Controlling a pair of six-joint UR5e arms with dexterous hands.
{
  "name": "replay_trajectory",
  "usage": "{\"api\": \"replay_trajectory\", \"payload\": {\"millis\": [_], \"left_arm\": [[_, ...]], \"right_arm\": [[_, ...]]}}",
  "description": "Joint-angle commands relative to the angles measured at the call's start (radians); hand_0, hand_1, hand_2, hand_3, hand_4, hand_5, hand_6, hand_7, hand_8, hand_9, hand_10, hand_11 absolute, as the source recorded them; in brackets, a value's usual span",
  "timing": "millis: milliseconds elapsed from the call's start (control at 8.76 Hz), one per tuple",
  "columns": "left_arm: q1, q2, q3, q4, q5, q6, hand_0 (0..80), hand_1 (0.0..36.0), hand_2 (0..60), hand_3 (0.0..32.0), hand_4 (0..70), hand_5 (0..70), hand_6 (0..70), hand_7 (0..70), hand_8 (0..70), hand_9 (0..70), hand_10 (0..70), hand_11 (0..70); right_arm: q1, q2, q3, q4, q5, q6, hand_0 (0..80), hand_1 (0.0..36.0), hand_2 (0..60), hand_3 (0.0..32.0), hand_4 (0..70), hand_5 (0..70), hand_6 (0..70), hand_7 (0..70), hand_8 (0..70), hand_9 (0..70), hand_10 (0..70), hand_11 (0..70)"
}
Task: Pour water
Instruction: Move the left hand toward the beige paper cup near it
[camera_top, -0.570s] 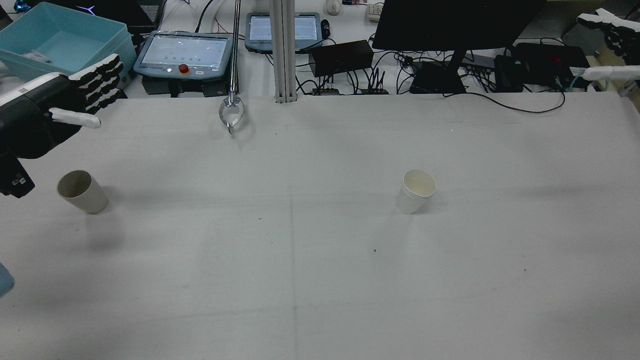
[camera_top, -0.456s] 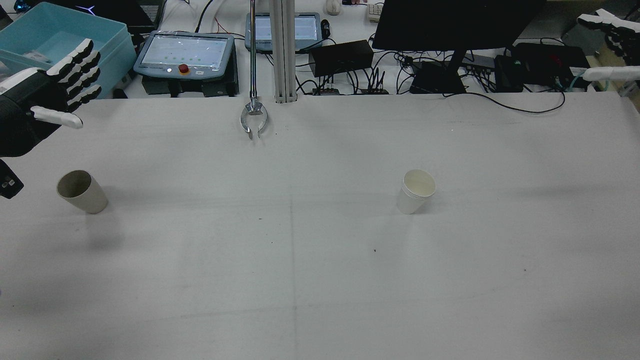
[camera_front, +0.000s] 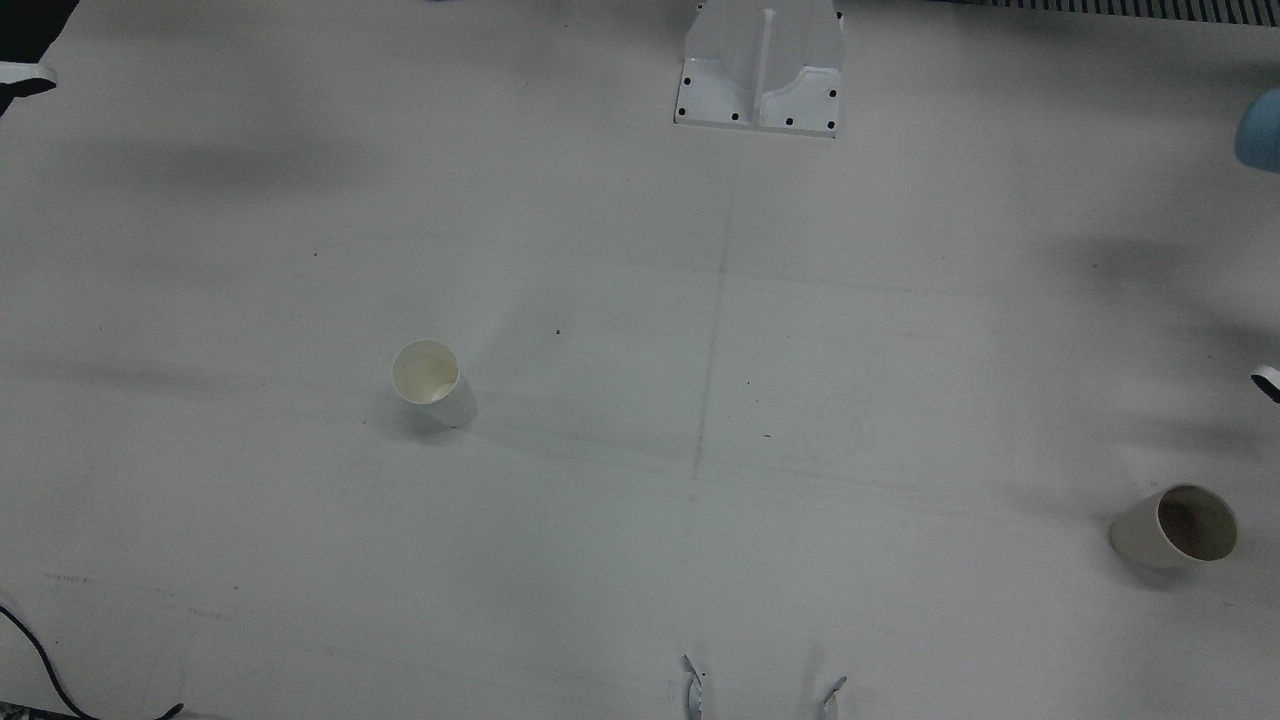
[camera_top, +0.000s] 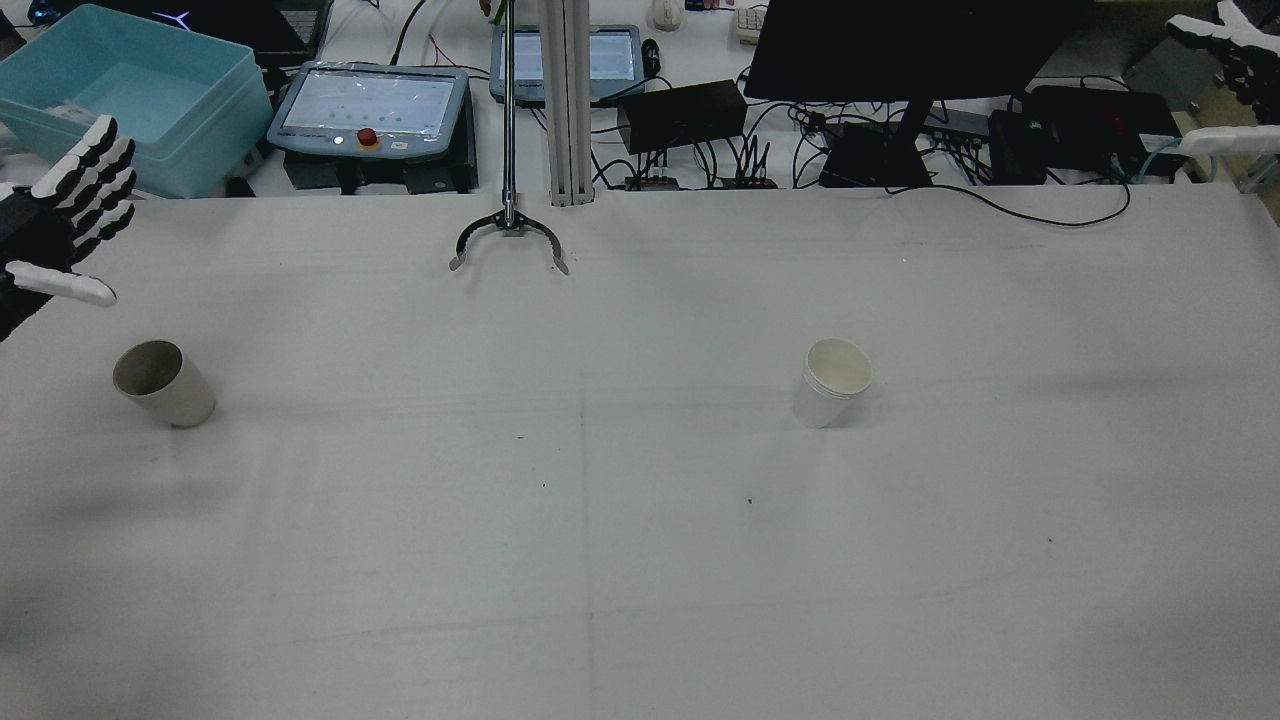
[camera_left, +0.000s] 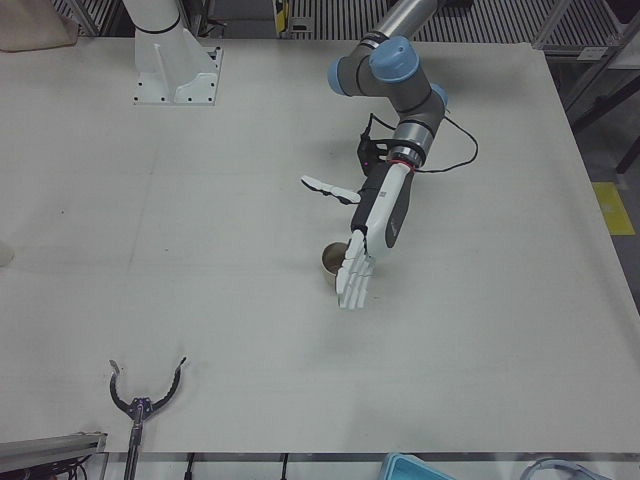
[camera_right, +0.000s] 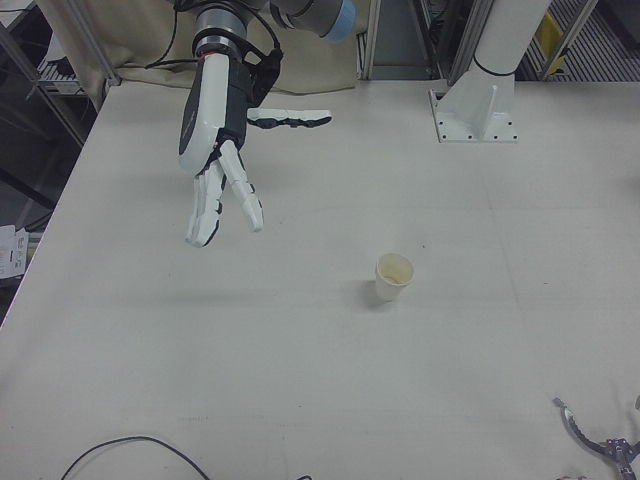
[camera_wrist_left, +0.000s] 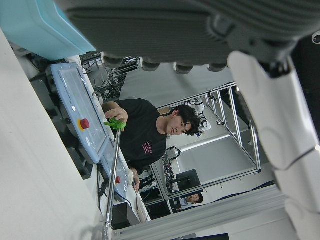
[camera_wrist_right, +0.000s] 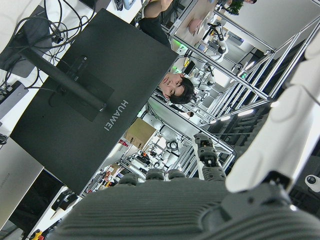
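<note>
The white tabletop (camera_top: 640, 560) fills the scene, and both arms hang above its 2 outer edges with nothing in their grasp. The left arm (camera_left: 400, 100) reaches down from its blue-capped elbow over its half of the tabletop, and the left hand (camera_left: 368, 235) hangs from it with fingers pointing about level toward the operators' side — all stretched straight and spread, thumb stuck out to the side, holding nothing. In the left-front view it overlaps the grey-brown paper cup (camera_left: 333, 262), but the rear view shows this hand (camera_top: 60, 225) raised and apart from that cup (camera_top: 163, 383), which stands upright near the left edge. The right hand (camera_right: 215, 140) is likewise lifted clear over the far right side, fingers fanned wide and pointing about level, thumb held out flat, touching nothing; in the rear view only its fingers (camera_top: 1225, 45) show at the top right corner. The white paper cup (camera_top: 833, 382) stands upright on the right half, well apart from either hand, and whether it holds water cannot be told. Beyond the tabletop's far edge sit a black monitor (camera_top: 900, 45), a teal bin (camera_top: 130, 90) and 2 teach pendants (camera_top: 370, 110), with cables strewn between. A long-handled metal grabber (camera_top: 508, 240), its claws spread, rests just over that far edge — a person (camera_wrist_left: 145, 132) at the desk holds its green handle.
</note>
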Motion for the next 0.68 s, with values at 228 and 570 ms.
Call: {"api": "replay_trajectory", "payload": {"millis": [228,570], "left_arm": [[0.028,0.049,0.242,-0.299,0.003,0.119,47.0,11.2,0.0,14.2,0.0,0.0,0.0,0.0,0.0,1.5,0.0,1.3],[0.082,0.045,0.353,-0.413,-0.005,0.154,47.2,11.2,0.0,15.0,0.0,0.0,0.0,0.0,0.0,1.2,0.0,1.4]], "right_arm": [[0.002,-0.001,0.002,0.001,-0.001,-0.007,43.8,8.0,2.0,0.0,6.2,4.0,1.9,1.3,1.5,0.4,0.0,0.0],[-0.002,-0.003,0.000,-0.001,-0.001,-0.008,44.1,8.1,1.6,0.0,6.3,4.2,2.0,1.7,1.5,0.2,0.0,0.0]]}}
